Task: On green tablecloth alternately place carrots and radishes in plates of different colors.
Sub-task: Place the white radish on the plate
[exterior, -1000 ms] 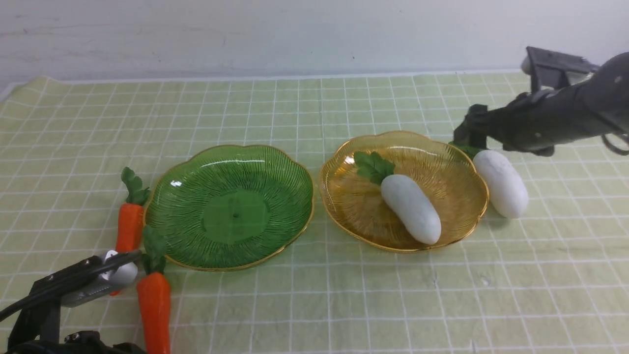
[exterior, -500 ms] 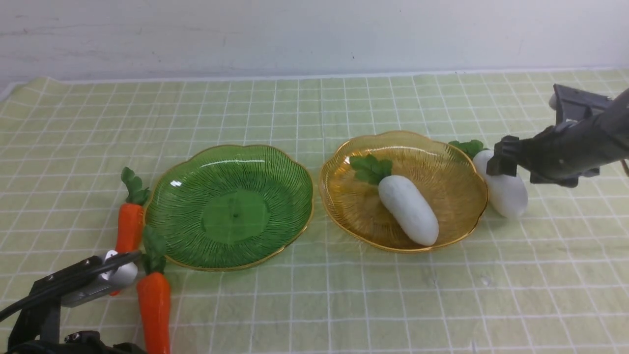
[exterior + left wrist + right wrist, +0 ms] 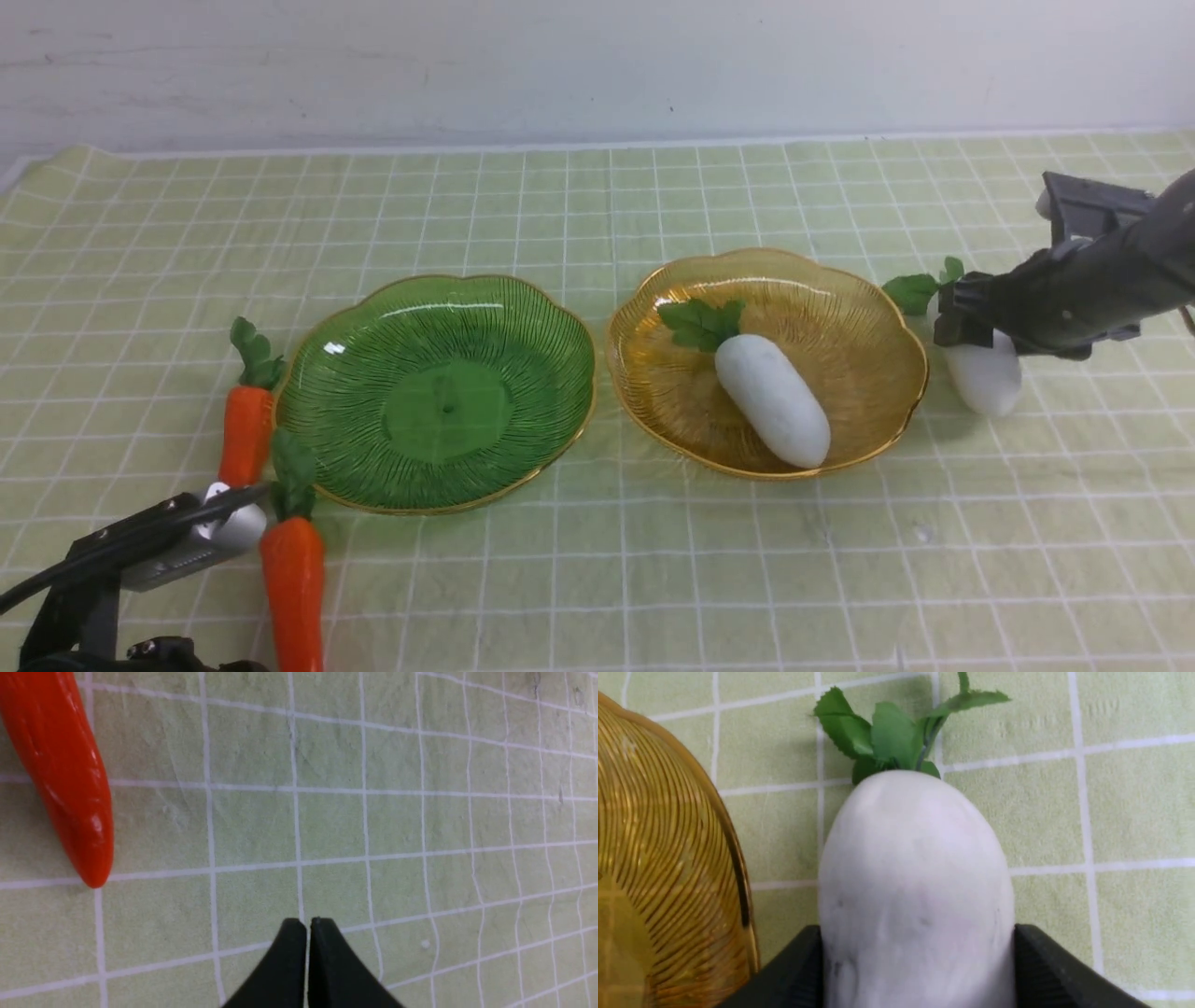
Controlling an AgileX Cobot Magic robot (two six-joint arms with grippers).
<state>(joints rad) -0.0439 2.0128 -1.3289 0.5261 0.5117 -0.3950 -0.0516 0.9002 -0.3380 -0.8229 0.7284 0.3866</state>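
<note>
Over at the right edge of the front view, the right gripper is down on the right-hand radish. The wrist camera confirms it: black fingers press against both flanks of the white body, clamped on its upper part. That radish sits on the tablecloth just beside the amber plate, outside the rim, with its leaves pointing to the upper left.

Inside the amber plate, the other radish lies on a slant, leaves toward the upper left, blunt end near the lower rim. Just left of it is the green plate, the two gold rims close together.

Both carrots are on the cloth at the green plate's left side. The upper carrot lies alongside the rim, and the lower carrot runs down to the bottom edge of the frame.

In the lower left corner, the left gripper hangs over bare cloth, jaws pressed together, apart from the lower carrot's orange tip.
</note>
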